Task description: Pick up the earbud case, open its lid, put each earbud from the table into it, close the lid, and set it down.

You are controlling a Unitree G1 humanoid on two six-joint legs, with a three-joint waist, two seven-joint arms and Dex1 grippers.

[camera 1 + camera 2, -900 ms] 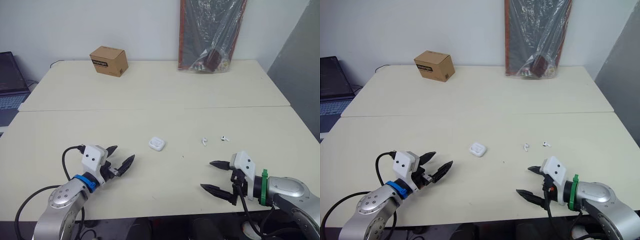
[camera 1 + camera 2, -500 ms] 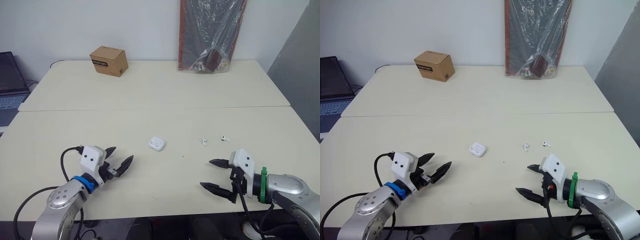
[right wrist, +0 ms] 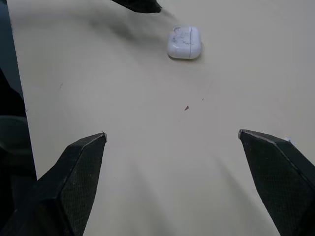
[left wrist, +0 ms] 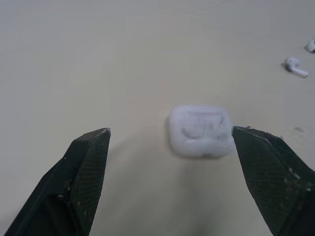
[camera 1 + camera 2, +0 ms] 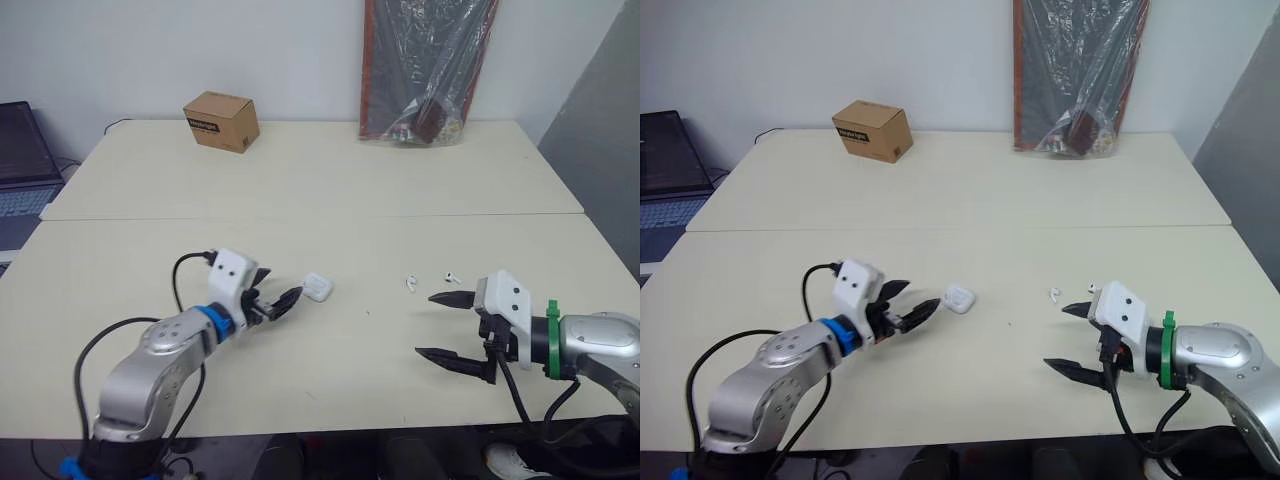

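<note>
The earbud case (image 5: pixel 316 287) lies just ahead of your left tool (image 5: pixel 281 284), which is spread wide, holding nothing.

Field notes for you, taken from the head views.

- The cream table (image 5: pixel 400 170) is two tops pushed together. Their seam (image 5: pixel 300 217) runs straight across from 9 to 3 o'clock. The surface is matte and evenly lit, with soft shadows.
- Behind the table is a plain white wall (image 5: pixel 200 50).
- At 11 o'clock on the far top is a small cardboard box (image 5: pixel 221 120) with a dark label, set at an angle. A thin dark cable (image 5: pixel 115 123) curls at the far edge just beside it.
- At 1 o'clock, a tall dark board in clear plastic wrap (image 5: pixel 425 60) leans against the wall, its foot on the table.
- At 9 o'clock, off the table, is an open laptop (image 5: pixel 22 160) with a dark screen.
- At 3 o'clock you'll see a grey panel (image 5: pixel 600 120).
</note>
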